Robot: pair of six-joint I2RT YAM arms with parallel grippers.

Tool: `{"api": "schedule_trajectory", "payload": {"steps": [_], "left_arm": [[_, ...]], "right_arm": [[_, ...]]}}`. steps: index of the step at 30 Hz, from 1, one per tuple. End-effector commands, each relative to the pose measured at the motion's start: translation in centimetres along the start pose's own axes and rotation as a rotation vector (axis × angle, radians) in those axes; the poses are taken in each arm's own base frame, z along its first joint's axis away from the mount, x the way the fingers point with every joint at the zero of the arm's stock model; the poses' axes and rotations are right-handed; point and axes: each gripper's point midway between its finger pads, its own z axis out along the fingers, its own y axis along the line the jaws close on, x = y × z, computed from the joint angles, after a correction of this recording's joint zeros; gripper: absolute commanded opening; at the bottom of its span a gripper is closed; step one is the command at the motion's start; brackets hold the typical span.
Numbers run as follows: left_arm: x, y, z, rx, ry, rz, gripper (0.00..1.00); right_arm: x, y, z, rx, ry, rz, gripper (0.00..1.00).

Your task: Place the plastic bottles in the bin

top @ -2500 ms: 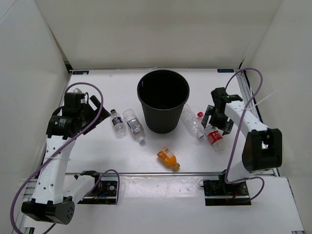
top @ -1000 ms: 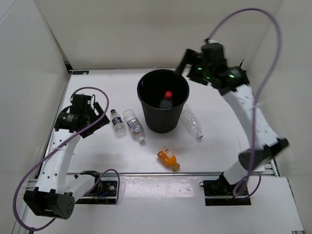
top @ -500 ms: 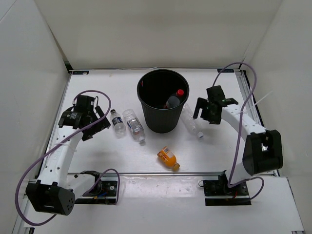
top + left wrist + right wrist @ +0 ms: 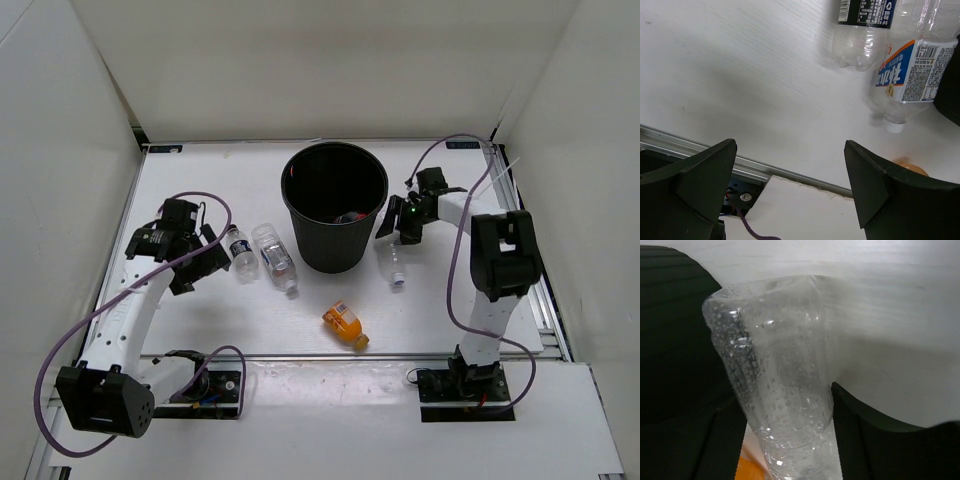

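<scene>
Your right pincer [image 4: 403, 222] straddles the plain clear bottle [image 4: 780, 390], lying beside the bin [image 4: 335, 250], cap toward the near edge; grip undeterminable. Your left pincer [image 4: 790, 147] stands wide.

A white tabletop [image 4: 210, 180] is enclosed on three sides by plain white panels: a back wall [image 4: 320, 70], a left wall [image 4: 60, 170] and a right wall [image 4: 590, 170]. A metal rail [image 4: 300, 356] is fixed along the near edge. Everything is lit softly and evenly.

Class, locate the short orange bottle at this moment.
Top view: the orange bottle lies alone on the near side of the black bin, toward the arm bases.
</scene>
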Motion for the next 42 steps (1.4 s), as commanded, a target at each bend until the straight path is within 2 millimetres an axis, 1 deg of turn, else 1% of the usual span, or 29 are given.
{"api": "schedule_trajectory", "payload": {"steps": [1, 4, 6, 7, 8, 9, 10, 11, 12, 13, 14, 17, 19, 20, 21, 23, 24, 26, 27, 28, 30, 31, 32, 34, 37, 38, 40, 41, 42], "left_arm": [[0.1, -0.2, -0.5, 0.023, -0.012, 0.003, 1.00], [0.0, -0.1, -0.5, 0.010, -0.010, 0.004, 1.00], [-0.4, -0.1, -0.7, 0.008, -0.024, 0.002, 1.00], [-0.4, -0.1, -0.7, 0.008, -0.025, -0.008, 1.00], [-0.7, -0.2, -0.9, 0.005, -0.038, -0.019, 1.00], [-0.8, -0.2, -0.9, 0.005, -0.038, -0.019, 1.00], [-0.8, -0.2, -0.9, 0.005, -0.038, -0.028, 1.00], [-1.3, -0.6, -1.0, 0.026, -0.066, -0.046, 1.00], [-1.5, -1.1, -1.0, 0.047, -0.072, -0.056, 1.00], [-1.3, -1.5, -1.0, 0.073, -0.068, -0.066, 1.00], [-1.4, -1.9, -1.0, 0.099, -0.077, -0.088, 1.00], [-1.6, -3.3, -0.3, 0.181, -0.087, -0.133, 1.00], [-2.1, -4.5, 0.0, 0.247, -0.094, -0.160, 1.00], [-2.1, -4.5, 0.6, 0.252, -0.084, -0.170, 1.00], [-2.3, -4.9, 0.7, 0.268, -0.082, -0.169, 1.00], [-2.4, -5.1, 1.7, 0.252, -0.062, -0.168, 1.00], [-3.1, -5.1, 2.4, 0.225, -0.069, -0.180, 1.00], [-3.8, -5.0, 3.0, 0.189, -0.077, -0.183, 1.00], [-4.0, -4.9, 3.3, 0.166, -0.073, -0.193, 1.00], [-4.3, -5.1, 3.5, 0.155, -0.077, -0.186, 1.00], [-5.1, -5.2, 4.0, 0.122, -0.076, -0.186, 1.00], [-5.6, -5.3, 4.1, 0.118, -0.087, -0.187, 1.00], [-5.9, -5.5, 4.6, 0.113, -0.082, -0.176, 1.00], [-5.9, -5.9, 5.4, 0.117, -0.066, -0.175, 1.00], [-6.2, -6.6, 7.0, 0.129, -0.052, -0.140, 1.00], [-6.2, -7.0, 7.5, 0.133, -0.052, -0.119, 1.00], [-6.4, -7.2, 9.2, 0.123, -0.042, -0.091, 1.00], [-6.6, -7.7, 9.5, 0.130, -0.045, -0.072, 1.00], [-6.5, -7.8, 10.6, 0.116, -0.028, -0.061, 1.00]], "right_arm": [[-0.2, 1.4, 0.7, -0.090, 0.063, -0.001, 0.62], [0.2, -0.3, 0.4, -0.024, 0.072, 0.086, 0.46], [0.4, -2.6, -1.9, 0.087, 0.022, 0.153, 0.39], [-0.2, -2.3, -4.4, 0.103, -0.040, 0.170, 0.39], [-0.5, -3.4, -6.2, 0.141, -0.077, 0.248, 0.39], [0.2, -3.9, -8.1, 0.181, -0.079, 0.303, 0.39], [-0.6, -3.1, -11.6, 0.173, -0.169, 0.312, 0.36], [-0.9, -3.5, -13.8, 0.171, -0.219, 0.348, 0.35], [-1.2, -2.5, -15.6, 0.143, -0.256, 0.373, 0.33], [-2.0, -0.5, -18.9, 0.115, -0.317, 0.374, 0.33], [-2.7, 1.0, -20.2, 0.084, -0.362, 0.367, 0.33], [-5.2, 9.2, -25.5, -0.179, -0.508, 0.257, 0.33], [-7.0, 13.6, -28.4, -0.304, -0.613, 0.150, 0.37], [-7.1, 17.5, -31.0, -0.384, -0.662, 0.061, 0.37], [-8.0, 19.1, -30.8, -0.405, -0.666, 0.003, 0.37], [-7.8, 24.0, -31.2, -0.461, -0.672, -0.165, 0.40], [-8.2, 27.1, -31.3, -0.459, -0.689, -0.317, 0.46], [-8.9, 29.4, -31.1, -0.436, -0.707, -0.434, 0.50], [-9.3, 30.7, -28.4, -0.406, -0.679, -0.526, 0.59], [-9.8, 32.2, -29.7, -0.416, -0.726, -0.576, 0.63], [-9.5, 33.1, -26.8, -0.391, -0.686, -0.626, 0.75], [-9.4, 32.8, -25.9, -0.375, -0.670, -0.598, 0.94], [-8.6, 31.7, -24.7, -0.329, -0.629, -0.561, 1.00], [-8.2, 30.5, -24.4, -0.248, -0.631, -0.513, 1.00], [-6.4, 28.9, -26.2, -0.207, -0.629, -0.482, 1.00], [-5.5, 28.8, -28.2, -0.224, -0.648, -0.472, 1.00], [-3.7, 27.7, -28.1, -0.227, -0.602, -0.452, 1.00], [-2.7, 27.5, -29.6, -0.251, -0.614, -0.458, 1.00], [-2.0, 27.2, -29.8, -0.262, -0.603, -0.452, 1.00]]}}
